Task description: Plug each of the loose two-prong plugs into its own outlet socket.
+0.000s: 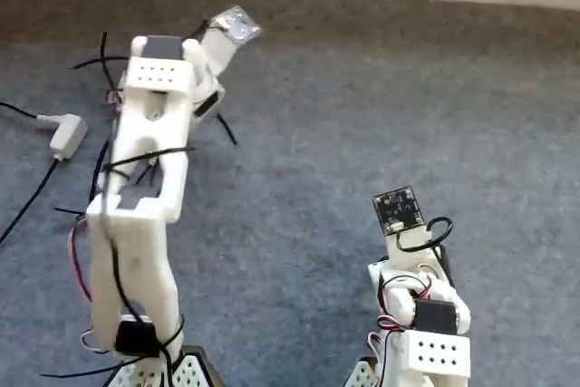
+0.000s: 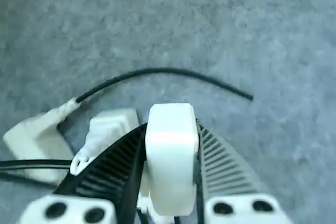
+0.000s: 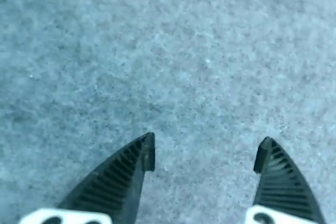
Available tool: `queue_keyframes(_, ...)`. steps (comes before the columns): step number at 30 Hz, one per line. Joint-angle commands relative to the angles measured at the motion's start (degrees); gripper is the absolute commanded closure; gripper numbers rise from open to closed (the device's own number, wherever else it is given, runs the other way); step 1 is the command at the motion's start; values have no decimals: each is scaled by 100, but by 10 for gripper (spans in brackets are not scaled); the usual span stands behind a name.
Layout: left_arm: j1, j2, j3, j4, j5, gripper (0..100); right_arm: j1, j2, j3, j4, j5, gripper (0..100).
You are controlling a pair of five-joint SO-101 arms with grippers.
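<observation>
Grey felt is covering the desk. We are clamping a white plug in our left pincer. Our right pincer is hanging partly open.

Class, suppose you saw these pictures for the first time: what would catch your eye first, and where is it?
The tall white left arm stretches up the left side of the grey mat, its left gripper shut on a white plug. A second plug with a black cable lies on the mat near the high view's left edge. The right gripper hangs open over the mat.
</observation>
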Motion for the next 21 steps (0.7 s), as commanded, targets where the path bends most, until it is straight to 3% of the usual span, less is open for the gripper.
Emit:
queue_keyframes(1, 330, 585, -1174, 589, 70, 995, -75, -48, 57, 13, 53, 702)
queue_keyframes(4, 426, 1024, -1974, 1143, 158, 928, -75, -40, 66, -66, 53, 702)
queue_keyframes(7, 365, 1174, -2738, 1565, 703, 746, -75, -40, 66, -75, 53, 702)
queue_keyframes(10, 330, 1182, -3081, 1855, 747, 620, -75, -40, 66, -66, 53, 702)
queue_keyframes(17, 233, 1174, -3081, 1873, 756, 629, -84, -40, 66, -66, 53, 702)
queue_keyframes(21, 242, 804, -3099, 1873, 756, 684, -84, -40, 66, -66, 53, 702)
